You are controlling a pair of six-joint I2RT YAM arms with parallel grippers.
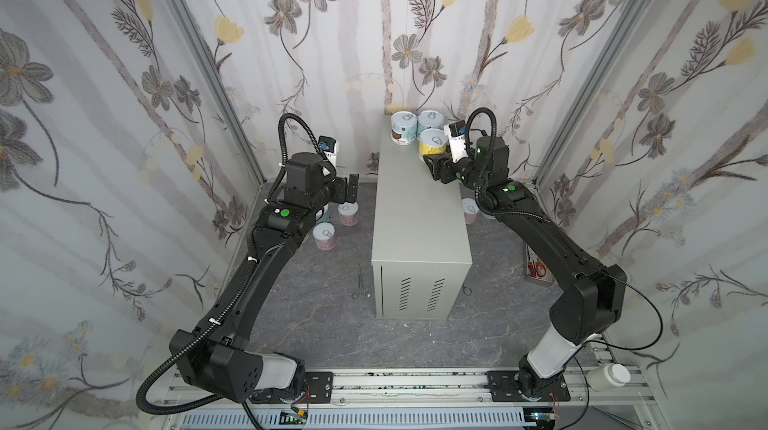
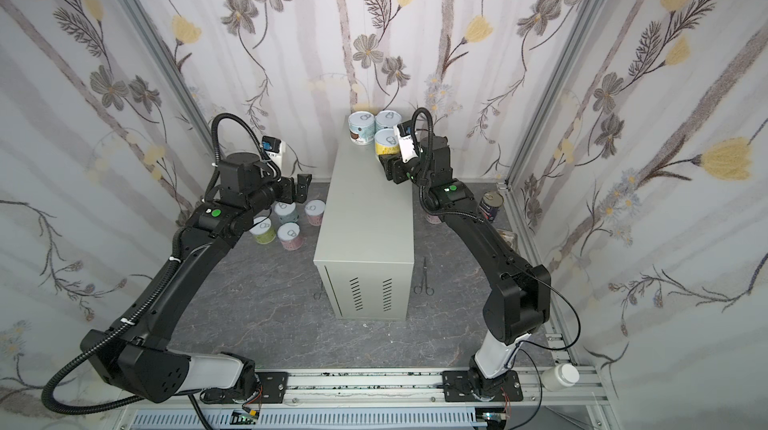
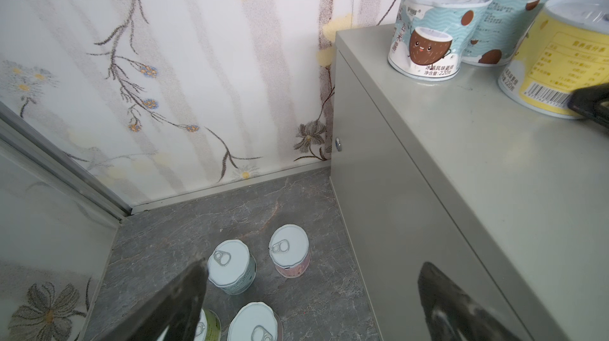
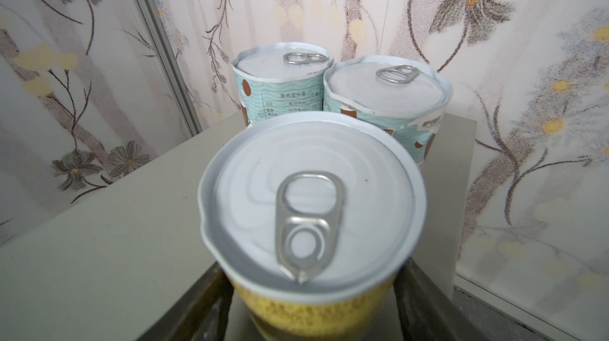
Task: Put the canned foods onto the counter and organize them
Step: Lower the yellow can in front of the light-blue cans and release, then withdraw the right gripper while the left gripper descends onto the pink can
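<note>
Right wrist view: right end effector (image 4: 313, 318) clamped on yellow can (image 4: 309, 204), which stands upright on the grey bench (image 4: 115, 240) top, just beside two blue cans (image 4: 280, 89) at the far end. Left end effector (image 1: 348, 190) has jaws wide apart, holding nothing, above four cans (image 2: 291, 236) on the marbled floor (image 2: 257, 303) left of the bench. Dark-blue can (image 2: 491, 205) stands on the floor at right.

Robot test booth: floral wallpaper panels (image 1: 332, 33), aluminium base rail (image 1: 415, 376), marble-look floor (image 1: 324, 324).
</note>
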